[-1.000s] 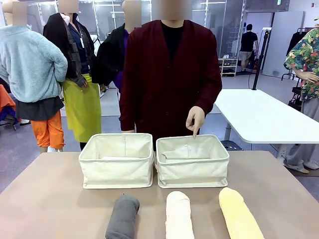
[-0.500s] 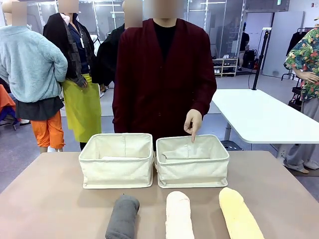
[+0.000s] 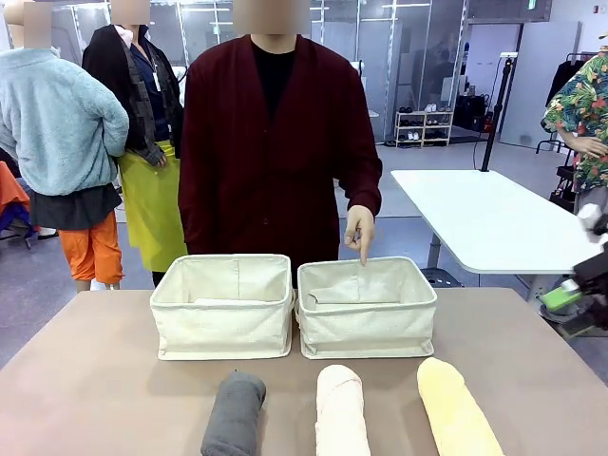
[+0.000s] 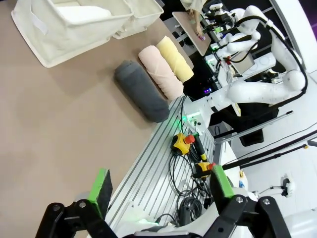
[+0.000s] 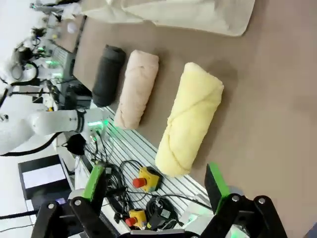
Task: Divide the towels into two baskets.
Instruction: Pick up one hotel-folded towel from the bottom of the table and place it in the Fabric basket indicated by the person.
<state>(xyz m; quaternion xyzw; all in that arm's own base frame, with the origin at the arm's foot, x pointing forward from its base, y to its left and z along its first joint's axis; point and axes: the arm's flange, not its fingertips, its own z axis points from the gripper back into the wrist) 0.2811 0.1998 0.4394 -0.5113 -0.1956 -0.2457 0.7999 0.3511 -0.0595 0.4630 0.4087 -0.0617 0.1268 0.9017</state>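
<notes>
right basket [image 3: 366,328]: cream canvas bin standing upright on the table [image 3: 95,380], toward the far side; my landmark for everything below.
left basket [image 3: 223,328]: matching bin just left of the right basket, side walls touching or nearly so, can't tell which.
white towel [image 4: 81,12]: lying inside the left basket, so one bin over to the left of the right basket; from the front only its top shows above the wall.
dark grey towel [image 3: 234,415]: on the table, nearer to me than the right basket and off to its left, lying lengthwise toward me.
cream towel [image 3: 341,413]: directly on my side of the right basket, close to its front wall, apart from it.
pale yellow towel [image 3: 458,410]: on my side of the right basket's right corner, angled slightly outward.
person's hand [image 3: 359,231]: above the far rim of the right basket, index finger pointing down into it.
my left claw [image 4: 161,183]: jaws wide apart, nothing between the pads, well away from the right basket, out past the table's near edge.
my right claw [image 5: 154,183]: jaws wide apart, holding nothing, well off to the right of the right basket; the pale yellow towel lies ahead of the fingers.
</notes>
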